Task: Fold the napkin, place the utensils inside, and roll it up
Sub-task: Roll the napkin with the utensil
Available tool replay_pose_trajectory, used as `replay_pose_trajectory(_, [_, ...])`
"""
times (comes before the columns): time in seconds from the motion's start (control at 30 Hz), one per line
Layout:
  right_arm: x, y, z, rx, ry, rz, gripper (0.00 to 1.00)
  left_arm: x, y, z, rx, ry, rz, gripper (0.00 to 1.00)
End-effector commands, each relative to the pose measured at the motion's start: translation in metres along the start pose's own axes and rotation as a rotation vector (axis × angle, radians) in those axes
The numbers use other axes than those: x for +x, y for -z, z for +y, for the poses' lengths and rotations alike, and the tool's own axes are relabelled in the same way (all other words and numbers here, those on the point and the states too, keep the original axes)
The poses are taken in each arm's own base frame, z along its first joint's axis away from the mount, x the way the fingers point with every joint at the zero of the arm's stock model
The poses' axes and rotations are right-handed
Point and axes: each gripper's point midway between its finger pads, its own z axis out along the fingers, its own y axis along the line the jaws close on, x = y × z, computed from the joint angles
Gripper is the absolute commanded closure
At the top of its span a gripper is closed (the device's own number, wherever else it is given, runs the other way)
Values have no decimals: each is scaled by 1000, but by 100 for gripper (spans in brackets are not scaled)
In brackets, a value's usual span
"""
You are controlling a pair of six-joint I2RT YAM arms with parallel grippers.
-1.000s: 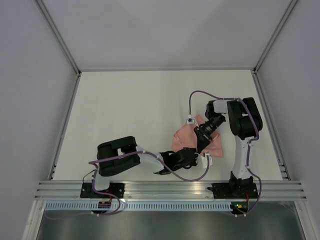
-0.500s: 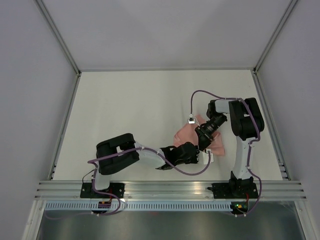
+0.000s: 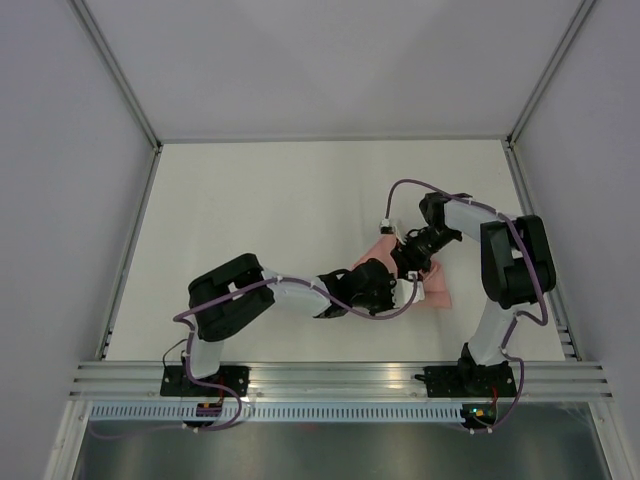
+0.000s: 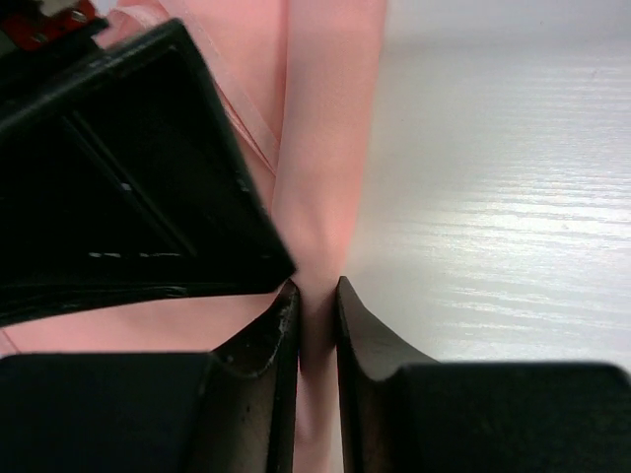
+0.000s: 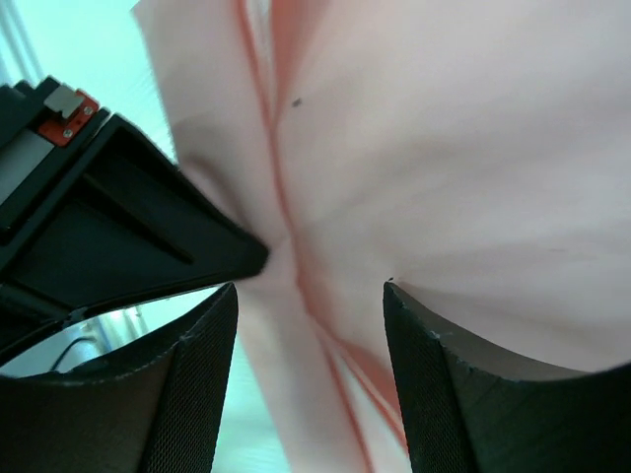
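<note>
The left tool (image 4: 317,301) is clamped on a napkin (image 4: 330,148) ridge running straight away from it, while the facing right tool (image 5: 308,301), jaws apart, straddles the cloth.

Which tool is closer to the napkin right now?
Left. The left tool pinches a fold of the napkin; the right tool hangs open over it, gripping nothing.

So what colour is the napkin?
The napkin is salmon pink, with darker pink edges. It shows best in the right wrist view.
</note>
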Motion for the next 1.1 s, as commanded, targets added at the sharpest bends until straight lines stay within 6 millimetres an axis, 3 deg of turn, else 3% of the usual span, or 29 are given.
replay_pose_trajectory(0.0, [-34, 26, -26, 210, 89, -119, 33, 65, 13, -54, 230, 187, 221, 98])
replay_pose_trajectory(0.13, [-46, 51, -29, 310, 103, -211, 33, 57, 19, -52, 311, 294, 197, 98])
replay_pose_trajectory(0.23, [-45, 68, -29, 377, 101, -267, 33, 54, 22, -47, 358, 379, 187, 98])
replay_pose_trajectory(0.37, [-36, 89, -12, 442, 187, -297, 33, 57, 22, -38, 400, 491, 209, 98])
replay_pose_trajectory(0.5, [-27, 90, 8, 496, 313, -316, 31, 64, 18, -29, 417, 578, 231, 98])
replay_pose_trajectory(0.63, [-13, 75, 21, 526, 400, -316, 28, 65, 14, -24, 452, 679, 244, 98])
replay_pose_trajectory(0.7, [-17, 74, 24, 572, 459, -324, 27, 63, 14, -19, 466, 705, 240, 98])
replay_pose_trajectory(0.73, [-12, 59, 27, 555, 476, -306, 27, 63, 13, -18, 466, 717, 245, 98])
replay_pose_trajectory(0.8, [-18, 58, 24, 625, 522, -311, 26, 63, 11, -15, 476, 739, 256, 98])
replay_pose_trajectory(0.83, [-14, 43, 29, 614, 552, -290, 24, 64, 10, -13, 478, 748, 265, 98])
replay_pose_trajectory(0.93, [-11, 24, 25, 652, 594, -258, 24, 64, 7, -10, 491, 805, 282, 98])
replay_pose_trajectory(1.07, [-6, 11, 17, 699, 627, -221, 24, 63, 5, -8, 505, 831, 284, 98])
